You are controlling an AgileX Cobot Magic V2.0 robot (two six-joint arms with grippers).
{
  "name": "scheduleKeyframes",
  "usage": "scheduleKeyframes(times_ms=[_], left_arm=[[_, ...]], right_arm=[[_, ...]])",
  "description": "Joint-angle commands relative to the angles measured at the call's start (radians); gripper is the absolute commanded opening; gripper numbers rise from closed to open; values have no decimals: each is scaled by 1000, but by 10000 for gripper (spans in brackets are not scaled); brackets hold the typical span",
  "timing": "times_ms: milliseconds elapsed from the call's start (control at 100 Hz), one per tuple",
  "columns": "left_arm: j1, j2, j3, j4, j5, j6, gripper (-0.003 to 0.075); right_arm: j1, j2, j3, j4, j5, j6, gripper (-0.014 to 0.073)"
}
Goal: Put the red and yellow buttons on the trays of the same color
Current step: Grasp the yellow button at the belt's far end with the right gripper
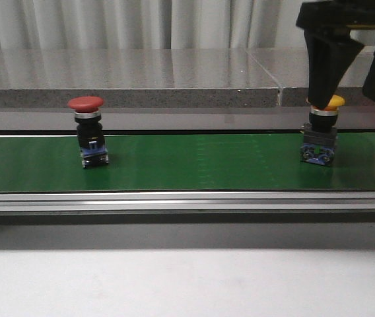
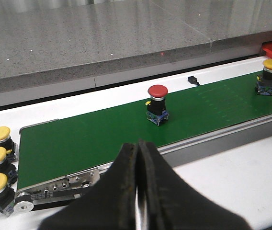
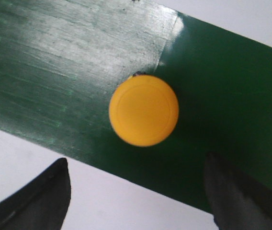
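Right gripper (image 1: pixel 352 76) hovering, fingers spread, over yellow button (image 1: pixel 319 137) at right of frame; rigid, top-heavy, best gripped below the cap; left gripper (image 2: pixel 138 158) fingers clenched empty

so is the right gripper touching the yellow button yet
Apart. The right wrist view shows the right gripper open, with the yellow button cap clear of both jaws and green belt visible between them.

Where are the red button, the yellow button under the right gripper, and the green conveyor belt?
red button (image 1: pixel 86 103), front view, on its mushroom cap.
yellow button (image 3: pixel 143 110), right wrist view, centre of its cap seen from above.
green conveyor belt (image 1: pixel 201 162), front view, bare stretch between the two buttons.
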Motion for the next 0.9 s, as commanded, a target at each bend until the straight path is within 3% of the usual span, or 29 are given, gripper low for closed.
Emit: scheduleKeyframes(times_ms=[0, 190, 260, 370, 460, 700, 890], left_arm=[[-8, 17, -20, -10, -75, -9, -21], [-8, 17, -20, -10, -75, -9, -21], [-8, 17, -20, -10, -75, -9, -21], [-8, 17, -20, -10, -75, -9, -21], [-8, 17, -20, -10, -75, -9, -21], [-8, 17, -20, -10, -75, -9, -21], [-8, 17, -20, -10, -75, -9, -21]], right_arm=[[-7, -4, -33, -33, -59, 3, 575], [-32, 38, -33, -35, -137, 3, 554], [-44, 47, -33, -37, -152, 3, 484], [-53, 48, -33, -39, -158, 3, 304], [-53, 48, -33, -39, -158, 3, 234], [-58, -26, -33, -33, -154, 6, 227], [-124, -114, -33, -32, -127, 19, 227]])
